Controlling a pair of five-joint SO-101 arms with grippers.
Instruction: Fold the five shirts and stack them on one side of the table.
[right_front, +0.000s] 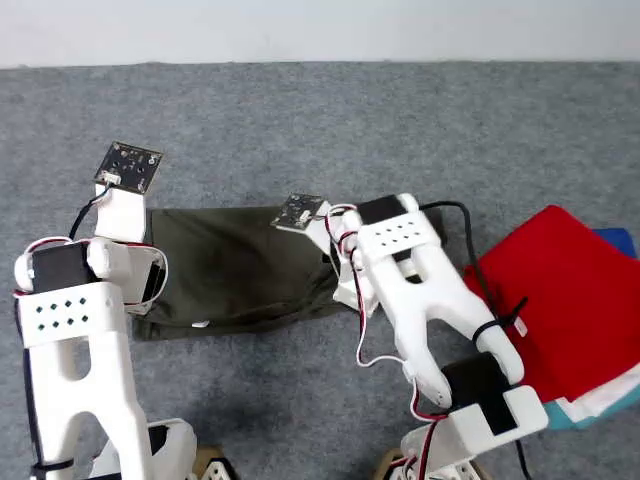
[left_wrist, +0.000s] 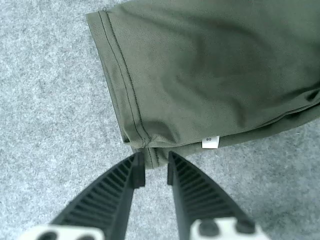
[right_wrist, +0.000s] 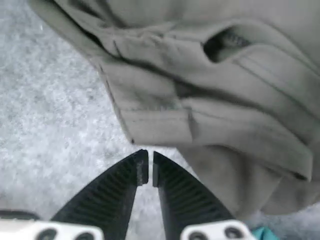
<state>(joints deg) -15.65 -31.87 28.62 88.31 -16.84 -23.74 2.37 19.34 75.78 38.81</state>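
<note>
An olive-green shirt (right_front: 230, 265) lies folded into a wide band on the grey carpeted table, between the two arms. My left gripper (left_wrist: 156, 170) sits at the shirt's left end (right_front: 148, 290), its fingers slightly open, with the stitched hem corner (left_wrist: 145, 145) just at the tips. At the shirt's right end (right_front: 345, 290), my right gripper (right_wrist: 148, 167) is shut with nothing in it. Its tips rest on the carpet just short of the bunched folds of the shirt (right_wrist: 225, 100). A small white label (left_wrist: 210, 143) shows on the shirt's near edge.
A stack of folded shirts (right_front: 570, 300) lies at the table's right edge, red on top with blue, white and teal edges beneath. The right arm's cable (right_front: 470, 250) runs close to the stack. Bare grey carpet (right_front: 350, 130) stretches behind the shirt.
</note>
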